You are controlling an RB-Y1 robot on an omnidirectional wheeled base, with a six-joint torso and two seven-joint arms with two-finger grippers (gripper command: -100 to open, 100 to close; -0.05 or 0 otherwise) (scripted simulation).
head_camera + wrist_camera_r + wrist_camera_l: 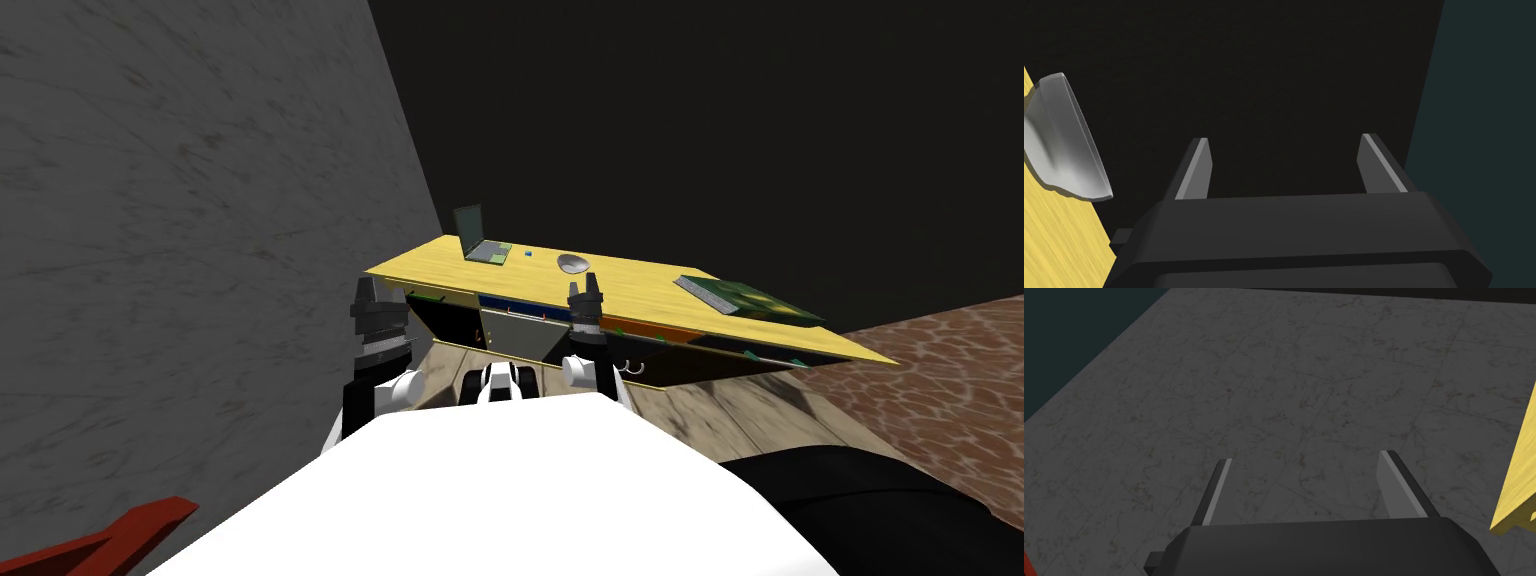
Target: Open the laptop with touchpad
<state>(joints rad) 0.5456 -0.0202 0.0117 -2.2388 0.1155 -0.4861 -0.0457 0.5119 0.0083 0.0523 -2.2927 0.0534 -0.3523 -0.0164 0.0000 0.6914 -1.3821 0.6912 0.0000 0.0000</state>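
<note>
A: Head view first. We see a long table with a yellow wooden top [640, 285] beside a grey marbled wall [180, 220], with a black area behind.
B: Where is the task's thing?
A: A thin grey-green laptop [481, 240] sits at the table's far left corner, near the wall, with its lid standing up. Just beside it is a tiny blue cube [527, 254], then a shallow grey bowl [572, 264]. A flat green patterned slab with a grey edge [745, 298] lies at the right end. We cannot tell what it is.
B: And the arms?
A: The left gripper [362, 285] is up near the table's near left corner. The right gripper [586, 287] is at the near edge, in front of the bowl. Both are well apart from the laptop.
B: Left wrist view?
A: Jaws wide, with nothing between them, facing the marbled wall. A corner of the yellow table is off to one side.
B: Right wrist view?
A: Jaws wide again and holding nothing, facing the black area. The bowl sits on the table beside them.
</note>
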